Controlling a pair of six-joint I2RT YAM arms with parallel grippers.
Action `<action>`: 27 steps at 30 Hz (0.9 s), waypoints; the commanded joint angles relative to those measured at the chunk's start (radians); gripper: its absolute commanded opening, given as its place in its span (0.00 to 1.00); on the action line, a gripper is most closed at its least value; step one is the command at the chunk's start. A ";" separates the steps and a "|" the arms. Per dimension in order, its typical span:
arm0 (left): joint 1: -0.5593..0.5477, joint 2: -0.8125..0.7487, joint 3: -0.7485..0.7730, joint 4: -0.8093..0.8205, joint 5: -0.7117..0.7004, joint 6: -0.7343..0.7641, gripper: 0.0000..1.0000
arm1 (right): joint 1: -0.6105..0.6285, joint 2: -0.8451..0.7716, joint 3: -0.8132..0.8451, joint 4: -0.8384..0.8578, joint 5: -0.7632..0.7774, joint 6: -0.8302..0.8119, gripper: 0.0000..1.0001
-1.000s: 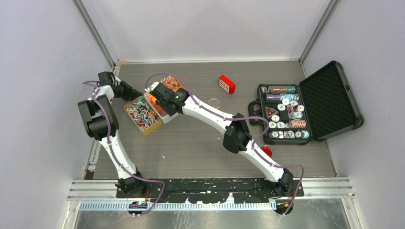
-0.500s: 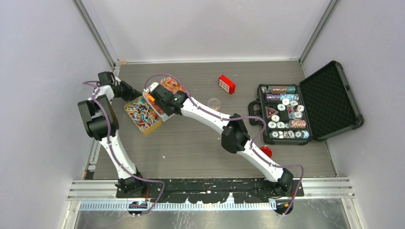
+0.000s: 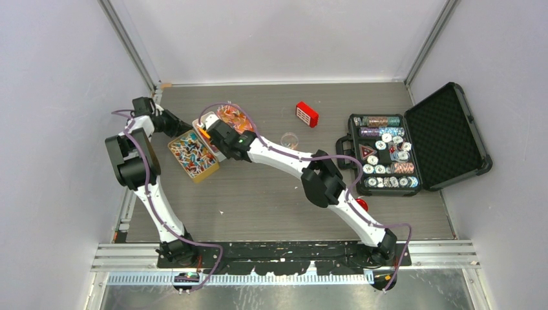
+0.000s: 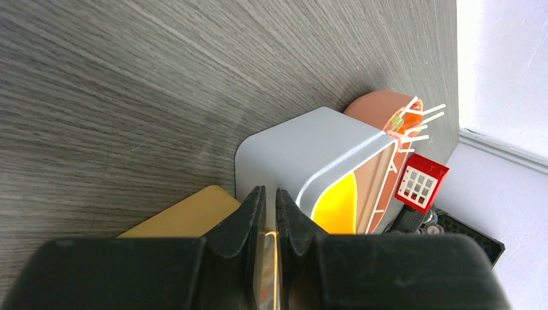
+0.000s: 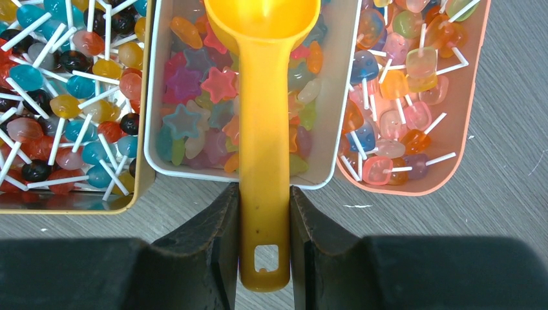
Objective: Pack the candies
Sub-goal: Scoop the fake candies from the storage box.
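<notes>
The candies fill three trays side by side. Star gummies [image 5: 194, 97] lie in the white tray [image 5: 336, 129]. Lollipops lie in the yellow tray [image 5: 143, 181] on its left and the pink tray [image 5: 465, 129] on its right. My right gripper [image 5: 263, 194] is shut on the handle of the yellow scoop [image 5: 262, 116]. The scoop's bowl is over the far part of the white tray. My left gripper [image 4: 270, 194] is shut on the yellow tray's rim [image 4: 187, 216]. In the top view it [image 3: 173, 124] holds the tray's [image 3: 192, 155] back-right corner, and my right gripper [image 3: 214, 134] is over the trays.
A small red box [image 3: 306, 113] and a small clear round dish [image 3: 289, 138] lie behind the right arm. An open black case of poker chips [image 3: 386, 154] is at the right. A red round object [image 3: 360, 205] lies beside the right forearm. The left wall is close to the left arm.
My right gripper has moved a little down and toward the front with the scoop, over the white tray. The left gripper and the yellow tray have stayed put.
</notes>
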 commanded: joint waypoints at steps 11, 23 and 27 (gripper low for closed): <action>-0.004 -0.032 0.010 -0.009 0.038 0.015 0.13 | -0.005 -0.171 -0.178 0.123 -0.037 -0.017 0.00; -0.005 -0.174 0.063 -0.077 -0.043 0.041 0.31 | -0.006 -0.391 -0.289 0.100 -0.042 -0.070 0.00; -0.004 -0.239 0.053 -0.078 -0.052 0.032 0.35 | -0.005 -0.500 -0.346 0.055 -0.015 -0.116 0.00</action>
